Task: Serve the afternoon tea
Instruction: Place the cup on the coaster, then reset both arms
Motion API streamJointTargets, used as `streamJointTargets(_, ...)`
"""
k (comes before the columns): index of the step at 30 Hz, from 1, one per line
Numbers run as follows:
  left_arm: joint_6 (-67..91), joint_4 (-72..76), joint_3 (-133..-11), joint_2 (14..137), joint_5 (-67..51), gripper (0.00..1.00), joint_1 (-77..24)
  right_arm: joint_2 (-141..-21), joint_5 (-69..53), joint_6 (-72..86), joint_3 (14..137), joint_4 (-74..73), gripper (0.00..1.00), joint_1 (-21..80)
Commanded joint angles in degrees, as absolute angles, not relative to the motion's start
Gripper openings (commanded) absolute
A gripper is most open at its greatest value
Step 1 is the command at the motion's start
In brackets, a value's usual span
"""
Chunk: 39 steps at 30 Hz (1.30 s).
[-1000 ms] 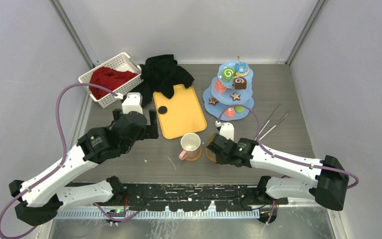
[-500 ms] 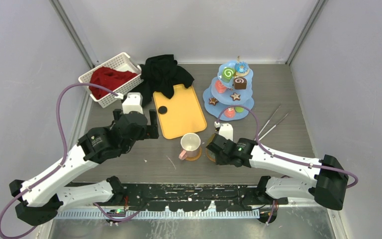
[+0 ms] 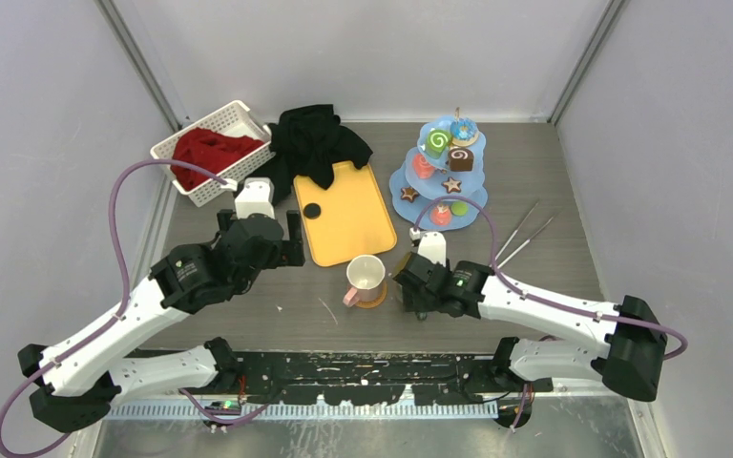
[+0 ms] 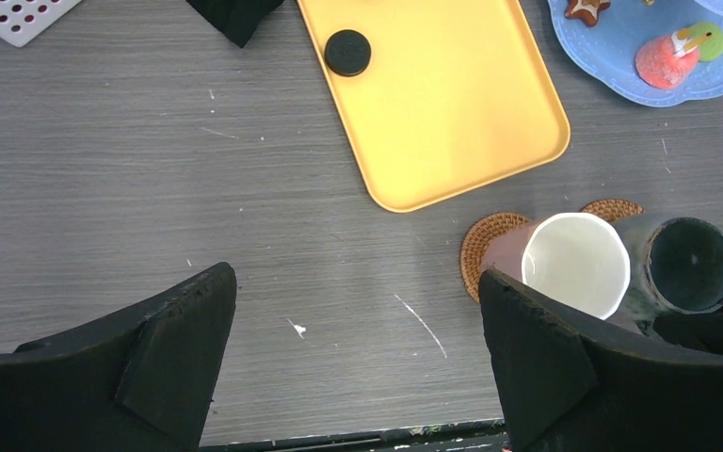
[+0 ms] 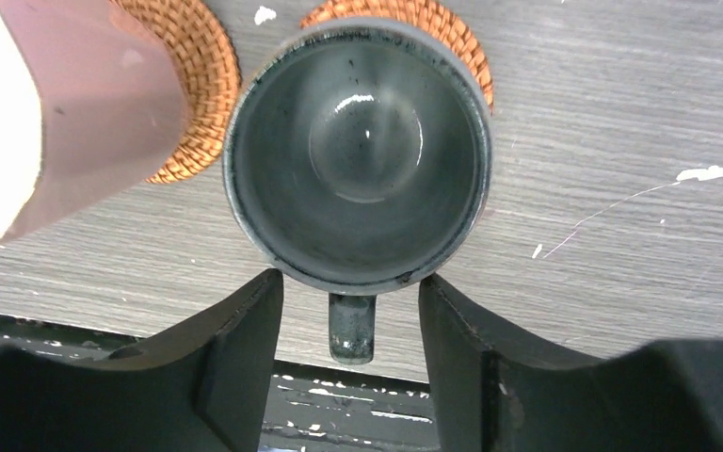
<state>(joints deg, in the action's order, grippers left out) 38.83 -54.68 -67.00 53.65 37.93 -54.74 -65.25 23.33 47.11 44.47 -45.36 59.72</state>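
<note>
Handle of grey mug (image 5: 358, 155) between parted right jaws; left jaws parted wide over table (image 4: 151, 188).

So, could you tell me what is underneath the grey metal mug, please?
A woven coaster: only an arc of its edge shows past the rim of the grey metal mug. The rest of the coaster is covered by the mug.

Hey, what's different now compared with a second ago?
The right gripper edged slightly forward. Its open fingers now flank the handle of the grey mug without touching it. The grey mug was let go. The left gripper, cream mug, tray and stand stayed put.
</note>
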Motion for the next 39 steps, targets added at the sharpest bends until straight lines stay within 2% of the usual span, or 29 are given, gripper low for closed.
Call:
streamJointTargets(1, 39.73, -52.89, -66.85, 53.27, 39.81, 0.99, -54.56, -63.26, 28.59, 46.68, 50.21, -45.73, 0.65, 59.87)
streamJointTargets(3, 39.73, -53.0, -67.03, 53.78, 39.79, 0.99, -54.51, -62.76, 31.89, 46.03, 52.65, -47.52, 0.77, 59.86)
streamJointTargets(5, 39.73, -53.36, -67.35, 54.4, 39.49, 0.99, -54.27, -62.07, 36.35, 45.78, 56.18, -50.92, 0.98, 59.46)
streamJointTargets(6, 39.73, -53.63, -67.51, 54.74, 39.05, 0.99, -53.97, -61.68, 39.05, 45.56, 58.04, -52.71, 1.0, 58.75)
streamJointTargets(8, 39.73, -53.95, -67.59, 55.48, 38.0, 0.99, -52.99, -59.94, 42.44, 43.52, 61.3, -54.46, 1.0, 55.04)
streamJointTargets(15, 38.69, -52.31, -66.03, 56.91, 25.31, 0.99, -44.93, -50.52, 43.36, 33.81, 64.84, -48.98, 1.0, 31.06)
streamJointTargets(21, 36.86, -50.98, -63.66, 59.57, 12.55, 0.99, -33.03, -51.46, 46.24, 27.11, 65.31, -42.31, 1.0, 19.45)
streamJointTargets(23, 36.83, -51.57, -63.87, 60.76, 7.41, 0.99, -29.15, -53.44, 41.14, 25.36, 66.05, -39.63, 1.0, 13.0)
streamJointTargets(26, 36.54, -53.32, -65.2, 61.13, 7.25, 0.99, -27.05, -59.64, 24.61, 26.32, 71.89, -41.11, 1.0, -0.26)
streamJointTargets(28, 36.01, -54.29, -66.22, 60.41, 9.36, 1.0, -26.99, -63.57, 23.09, 28.02, 76.05, -43.55, 1.0, -2.07)
streamJointTargets(33, 36.24, -55.19, -68.38, 57.79, 15.7, 0.99, -26.95, -68.4, 29.9, 31.65, 82.01, -47.94, 1.0, -2.11)
streamJointTargets(39, 37.24, -54.98, -68.71, 53.37, 23.78, 0.99, -26.92, -66.59, 30.64, 31.46, 79.26, -45.67, 1.0, -2.1)
